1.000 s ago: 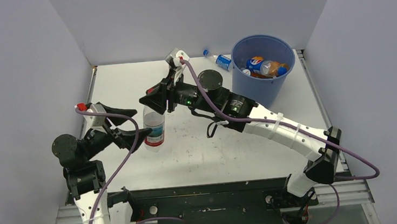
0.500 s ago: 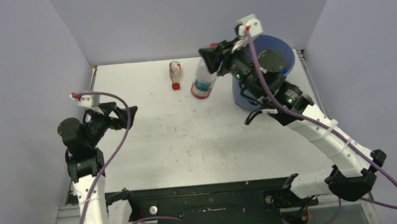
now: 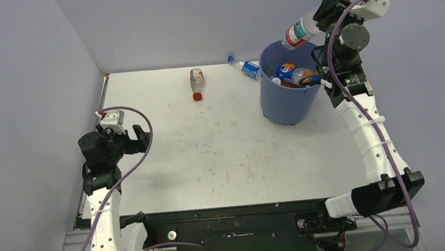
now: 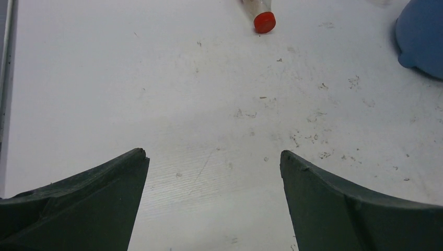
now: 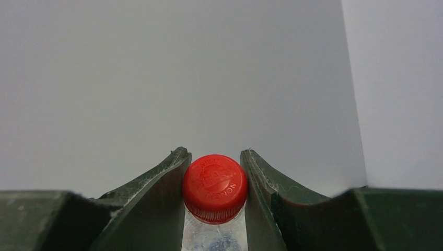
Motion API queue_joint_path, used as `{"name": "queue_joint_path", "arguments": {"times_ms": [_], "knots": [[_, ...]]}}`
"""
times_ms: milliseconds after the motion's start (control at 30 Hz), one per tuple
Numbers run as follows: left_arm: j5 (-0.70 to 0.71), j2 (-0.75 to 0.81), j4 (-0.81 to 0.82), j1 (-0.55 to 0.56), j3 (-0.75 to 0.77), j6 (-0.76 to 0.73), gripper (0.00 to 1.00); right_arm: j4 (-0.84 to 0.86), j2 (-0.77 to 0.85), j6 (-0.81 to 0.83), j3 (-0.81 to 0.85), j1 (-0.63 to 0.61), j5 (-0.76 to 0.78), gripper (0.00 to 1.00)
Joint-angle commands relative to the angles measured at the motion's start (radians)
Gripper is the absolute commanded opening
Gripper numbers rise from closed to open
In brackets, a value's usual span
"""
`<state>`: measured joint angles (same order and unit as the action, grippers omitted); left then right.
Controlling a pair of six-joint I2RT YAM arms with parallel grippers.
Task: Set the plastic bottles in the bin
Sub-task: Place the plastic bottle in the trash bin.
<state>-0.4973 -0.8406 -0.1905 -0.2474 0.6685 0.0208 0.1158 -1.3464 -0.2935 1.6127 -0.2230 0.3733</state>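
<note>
1. The right gripper is closed on the neck of a clear bottle. In the wrist view its red cap is seen pinched between both fingers.
2. The held bottle is tilted, with its body pointing down and away from the gripper. It appears to hang over the far rim of the bin, which stands below the gripper.
3. The bottle is judged light, thin-walled and easily dented, with a slick body. The stiff neck under the cap is the safer place for it to be taken, as is done here.
4. The left gripper is spread wide and nothing is held in it.
5. 2 bottles are left on the table. A red-capped bottle lies well ahead of the left gripper, and a blue-capped bottle lies just beside the bin.
6. Several dropped bottles are seen inside the bin.
</note>
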Motion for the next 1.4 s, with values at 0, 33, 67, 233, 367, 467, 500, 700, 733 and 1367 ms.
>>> {"name": "queue_joint_path", "arguments": {"times_ms": [0, 33, 67, 233, 367, 467, 500, 700, 733, 1367], "knots": [[-0.017, 0.077, 0.013, 0.006, -0.056, -0.144, 0.96, 0.149, -0.106, -0.123, -0.036, 0.096, -0.079, 0.05], [-0.021, 0.088, 0.013, 0.006, -0.067, -0.158, 0.96, 0.147, -0.136, -0.127, -0.034, 0.101, -0.09, 0.05], [-0.024, 0.098, 0.01, 0.007, -0.078, -0.175, 0.96, 0.144, -0.159, -0.128, -0.035, 0.102, -0.096, 0.05], [-0.034, 0.136, -0.015, 0.008, -0.103, -0.223, 0.96, 0.203, -0.21, -0.152, -0.127, 0.116, -0.124, 0.05], [-0.047, 0.155, -0.035, 0.008, -0.124, -0.261, 0.96, 0.183, -0.24, -0.165, -0.155, 0.131, -0.145, 0.05], [-0.054, 0.158, -0.037, 0.008, -0.139, -0.275, 0.96, 0.147, -0.267, -0.163, -0.146, 0.134, -0.195, 0.05], [-0.055, 0.158, -0.034, 0.008, -0.144, -0.275, 0.96, 0.134, -0.275, -0.162, -0.142, 0.134, -0.209, 0.05], [-0.06, 0.149, -0.014, 0.007, -0.152, -0.264, 0.96, 0.043, -0.297, -0.1, -0.105, 0.114, -0.231, 0.05], [-0.062, 0.148, -0.009, 0.006, -0.154, -0.263, 0.96, 0.023, -0.305, -0.08, -0.092, 0.107, -0.228, 0.05], [-0.063, 0.157, 0.029, 0.008, -0.148, -0.209, 0.96, 0.047, -0.134, -0.03, 0.015, 0.109, -0.078, 0.05]]}}
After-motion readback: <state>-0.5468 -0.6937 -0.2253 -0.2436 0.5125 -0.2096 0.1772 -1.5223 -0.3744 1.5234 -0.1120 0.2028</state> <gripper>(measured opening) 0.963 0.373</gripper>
